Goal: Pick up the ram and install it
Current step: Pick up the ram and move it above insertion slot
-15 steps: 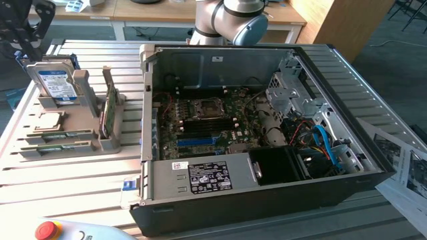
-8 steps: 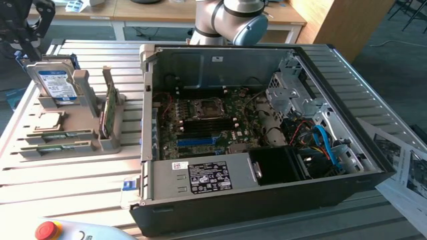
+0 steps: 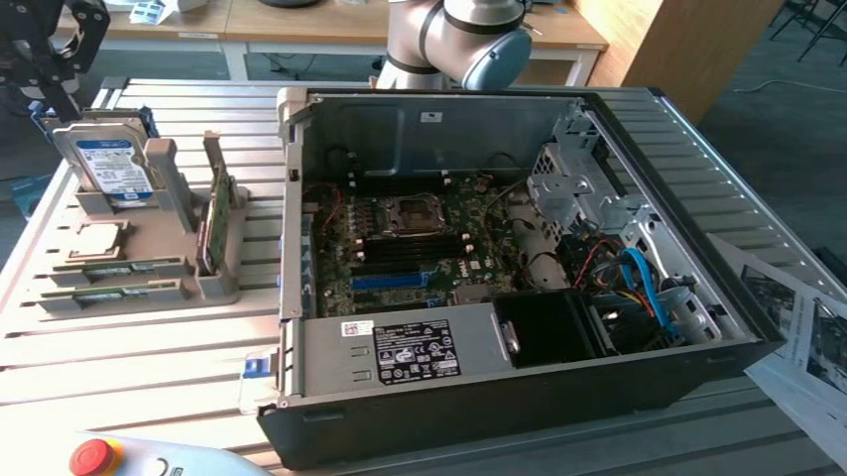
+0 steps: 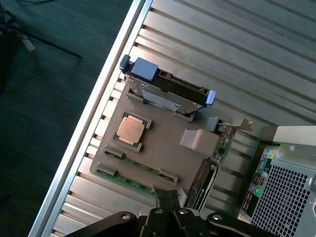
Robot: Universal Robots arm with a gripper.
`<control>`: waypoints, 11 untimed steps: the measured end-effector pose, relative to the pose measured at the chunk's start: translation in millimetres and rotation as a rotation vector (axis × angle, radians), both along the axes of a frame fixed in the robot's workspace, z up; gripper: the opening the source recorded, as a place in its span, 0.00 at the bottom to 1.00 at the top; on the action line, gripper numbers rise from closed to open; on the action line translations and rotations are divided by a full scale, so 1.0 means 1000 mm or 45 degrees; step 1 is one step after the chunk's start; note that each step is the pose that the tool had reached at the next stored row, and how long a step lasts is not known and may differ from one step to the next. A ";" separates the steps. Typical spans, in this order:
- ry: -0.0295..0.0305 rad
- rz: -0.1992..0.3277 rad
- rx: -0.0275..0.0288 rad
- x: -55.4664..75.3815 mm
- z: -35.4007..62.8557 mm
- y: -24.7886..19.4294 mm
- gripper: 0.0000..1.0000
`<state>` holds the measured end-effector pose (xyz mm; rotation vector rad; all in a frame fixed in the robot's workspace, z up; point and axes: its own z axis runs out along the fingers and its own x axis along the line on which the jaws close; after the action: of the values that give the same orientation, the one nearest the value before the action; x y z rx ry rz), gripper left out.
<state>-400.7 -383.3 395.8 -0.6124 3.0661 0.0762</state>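
Two ram sticks, narrow green boards (image 3: 119,269) (image 3: 99,295), lie in slots at the front of a tan holder (image 3: 173,248) on the exterior view's left. From the wrist view one ram (image 4: 124,180) runs along the holder's edge. My black gripper (image 3: 56,94) hangs high above the holder's back end, over the hard drive (image 3: 113,164). Its fingertips (image 4: 168,198) are pressed together with nothing between them, well above the ram. The open computer case (image 3: 298,198) lies beside the holder, motherboard (image 3: 411,248) exposed.
The holder also carries a CPU chip (image 3: 95,240) and an upright green card (image 3: 214,223). The slatted metal table (image 3: 133,347) has a red stop button (image 3: 90,456) at its front edge. Papers (image 3: 807,337) lie at the exterior view's right.
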 end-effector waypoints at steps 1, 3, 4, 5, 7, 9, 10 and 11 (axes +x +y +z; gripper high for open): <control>0.0000 0.018 0.0000 0.000 0.0000 0.0000 0.10; 0.0000 0.055 0.0000 0.000 0.0000 0.0000 0.10; 0.0000 0.075 0.0000 0.000 0.0000 0.0000 0.10; 0.0001 0.093 0.0000 0.000 0.0000 0.0000 0.10; 0.0000 0.130 0.0000 0.000 0.0000 0.0000 0.10; 0.0001 0.164 0.0000 0.000 0.0000 0.0000 0.10; 0.0000 0.182 0.0000 0.000 0.0000 0.0000 0.10; 0.0000 0.198 0.0000 0.000 0.0000 -0.0001 0.10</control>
<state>-400.7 -383.3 395.8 -0.8502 3.0127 0.0778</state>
